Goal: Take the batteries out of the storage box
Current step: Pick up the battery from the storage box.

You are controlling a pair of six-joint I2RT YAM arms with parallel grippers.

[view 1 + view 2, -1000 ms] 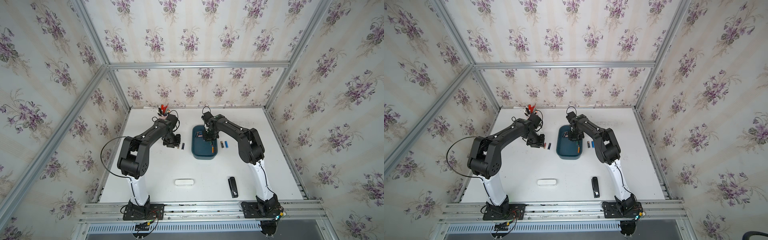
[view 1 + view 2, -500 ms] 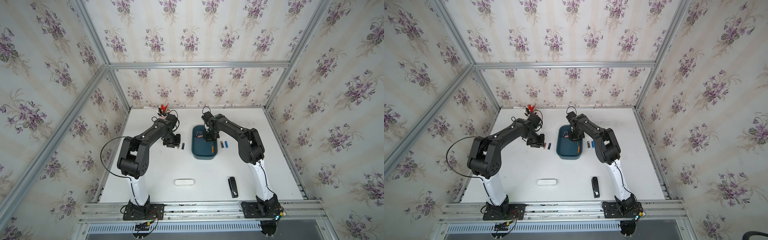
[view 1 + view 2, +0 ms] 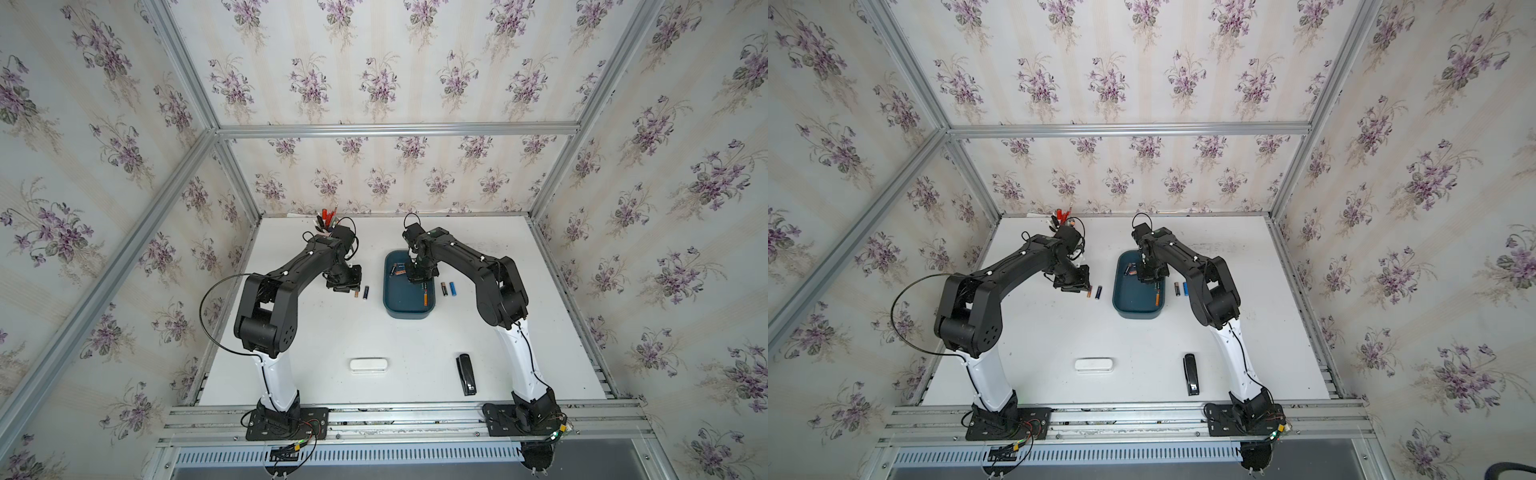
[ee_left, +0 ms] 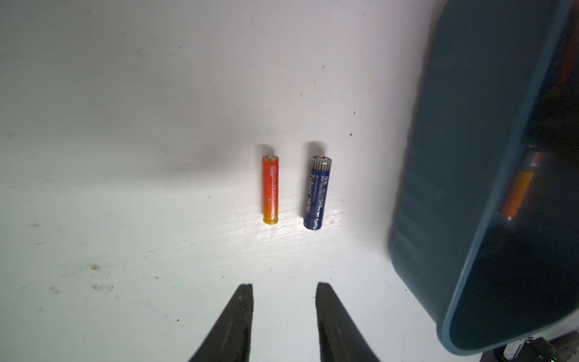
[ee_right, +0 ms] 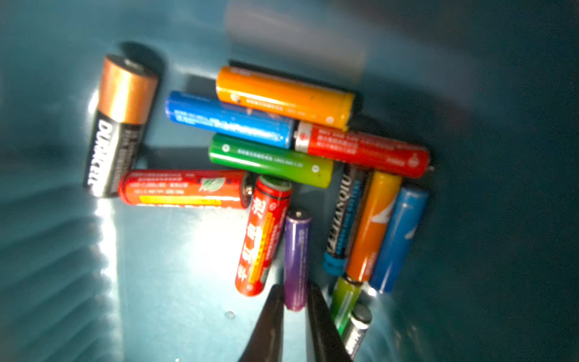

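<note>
Four batteries (image 3: 365, 292) lie on the desk (image 3: 374, 332), two ahead of the empty, parted left gripper (image 4: 283, 293), while the right gripper (image 5: 295, 290) pinches a purple battery (image 5: 297, 250) among many in the storage box (image 3: 405, 304).

Left arm (image 3: 291, 270) is stretching forward, elbow bent, wrist tipping down. Left gripper (image 4: 283, 286) is hovering low, fingers parted, nothing between them. Right arm (image 3: 465, 257) is arching forward, wrist pointing steeply down. Right gripper (image 5: 294, 290) is pinching the end of a purple battery (image 5: 297, 250) nearest to it, right at its tips.
</note>
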